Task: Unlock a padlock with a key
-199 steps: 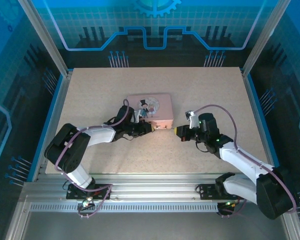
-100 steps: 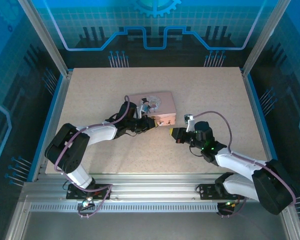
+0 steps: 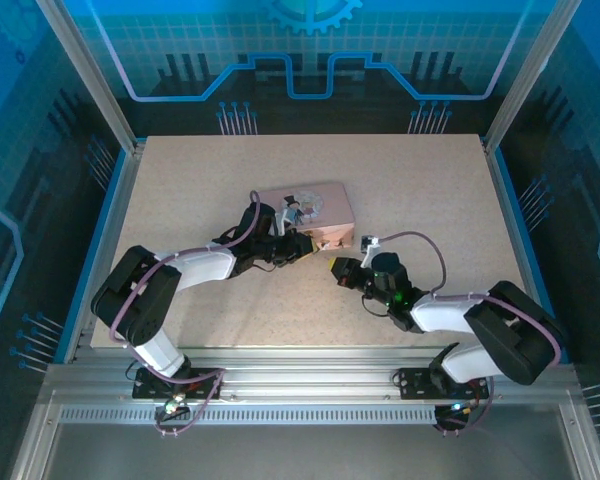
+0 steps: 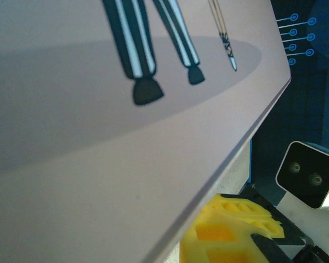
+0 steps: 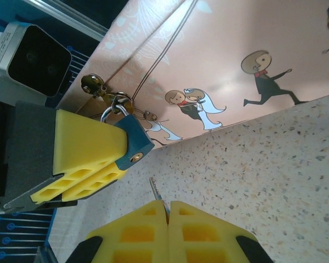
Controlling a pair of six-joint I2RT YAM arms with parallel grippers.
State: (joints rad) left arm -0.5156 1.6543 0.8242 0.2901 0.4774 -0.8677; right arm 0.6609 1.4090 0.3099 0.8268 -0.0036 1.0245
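Note:
The padlock (image 5: 134,143) is a small teal block with a brass keyhole, hanging by its shackle from the clasp on the pink box (image 3: 310,212). My left gripper (image 3: 300,247) is at the box's front, shut on the padlock body; one yellow finger (image 5: 82,148) runs alongside it. The thin silvery key (image 5: 156,191) sticks out of my right gripper (image 5: 167,211), which is shut on it. The key's tip points toward the keyhole with a short gap between them. In the top view my right gripper (image 3: 338,268) sits just right of the left one.
The box's pink lid (image 4: 115,142) lies close over the left wrist camera, beside one yellow finger (image 4: 230,230). Bare speckled tabletop (image 3: 420,190) lies right of and behind the box. Blue enclosure walls ring the table.
My right gripper has moved left and closer to the box front with the key. The box has turned slightly and the left gripper stays at its clasp.

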